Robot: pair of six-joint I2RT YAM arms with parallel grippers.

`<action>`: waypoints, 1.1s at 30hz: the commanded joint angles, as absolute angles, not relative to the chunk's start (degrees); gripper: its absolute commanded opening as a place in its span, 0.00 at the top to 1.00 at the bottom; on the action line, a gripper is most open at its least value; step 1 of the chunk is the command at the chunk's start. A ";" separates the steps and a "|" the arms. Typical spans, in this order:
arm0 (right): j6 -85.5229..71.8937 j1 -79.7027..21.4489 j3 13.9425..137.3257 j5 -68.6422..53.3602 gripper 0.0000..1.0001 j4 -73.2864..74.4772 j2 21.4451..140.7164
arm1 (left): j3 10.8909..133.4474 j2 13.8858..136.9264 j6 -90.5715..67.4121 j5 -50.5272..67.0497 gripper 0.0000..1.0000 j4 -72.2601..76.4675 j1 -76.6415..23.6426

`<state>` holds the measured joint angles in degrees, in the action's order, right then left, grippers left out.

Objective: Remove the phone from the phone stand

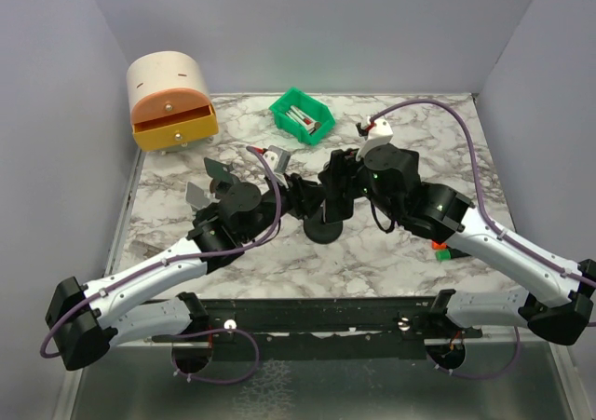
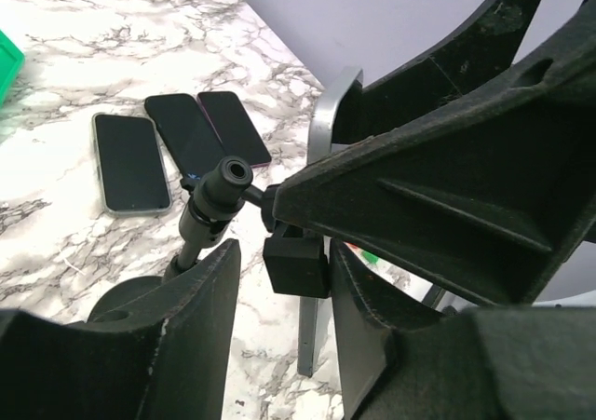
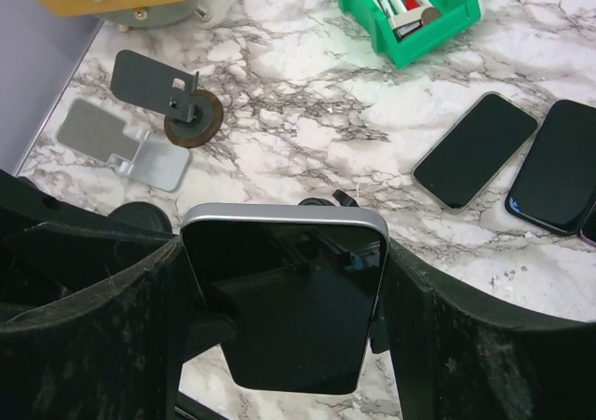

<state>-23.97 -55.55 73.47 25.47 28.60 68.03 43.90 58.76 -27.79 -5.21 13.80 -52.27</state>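
Phone (image 3: 284, 299), slim, silver-rimmed, dark glass screen, sitting squarely between the fingers of the right end effector (image 3: 284, 280). Pinched by both long edges, screen facing the wrist camera.

Directly behind it, on the far side from that end effector, black phone stand with a round base (image 1: 326, 231). Whether the phone is still seated in the stand: cannot tell, contact hidden.

Coming in from the opposite side, left end effector (image 2: 291, 285), fingers spread to either side of the stand's square black clamp block (image 2: 296, 266). Sliver of white marble desk (image 3: 307, 131) showing between block and one finger. Other finger right up against the block or nearly so, too close to call.

Just ahead of the left end effector, the stand's black stem with a round knob (image 2: 222, 182), and the phone's silver edge rising beyond.

Farther out past the right end effector, three loose dark phones (image 2: 186, 136) lying flat side by side. Ahead of it, green plastic bin (image 3: 419, 52) holding pens. Off to its left, two grey stands (image 3: 126, 145), and beyond those a beige-and-yellow drawer cabinet (image 1: 168, 89).
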 commanded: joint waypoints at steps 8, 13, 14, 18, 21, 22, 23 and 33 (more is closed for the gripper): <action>-26.01 -56.01 74.62 28.32 1.00 32.40 68.26 | 44.59 56.35 -25.69 -11.08 0.78 12.02 -52.73; -26.36 -56.04 74.91 30.34 1.00 33.87 67.94 | 44.13 54.99 -25.27 -11.47 0.98 11.36 -52.74; -26.49 -55.99 74.94 30.61 1.00 34.15 67.94 | 44.06 54.87 -25.23 -11.49 1.00 11.31 -52.73; -27.08 -56.05 74.88 31.91 1.00 35.30 68.02 | 43.49 53.98 -25.52 -12.02 1.00 11.08 -52.73; -27.57 -56.01 74.44 33.75 1.00 36.17 67.67 | 42.89 53.23 -25.98 -12.60 1.00 11.25 -52.73; -27.67 -56.05 74.22 34.32 1.00 36.30 67.44 | 42.58 53.01 -26.15 -12.65 1.00 11.43 -52.73; -27.87 -56.02 74.00 34.93 1.00 36.46 67.11 | 42.16 52.69 -26.37 -12.66 1.00 11.76 -52.73; -29.30 -56.04 72.22 37.06 1.00 37.74 65.47 | 38.48 51.74 -30.13 -11.68 1.00 16.92 -52.73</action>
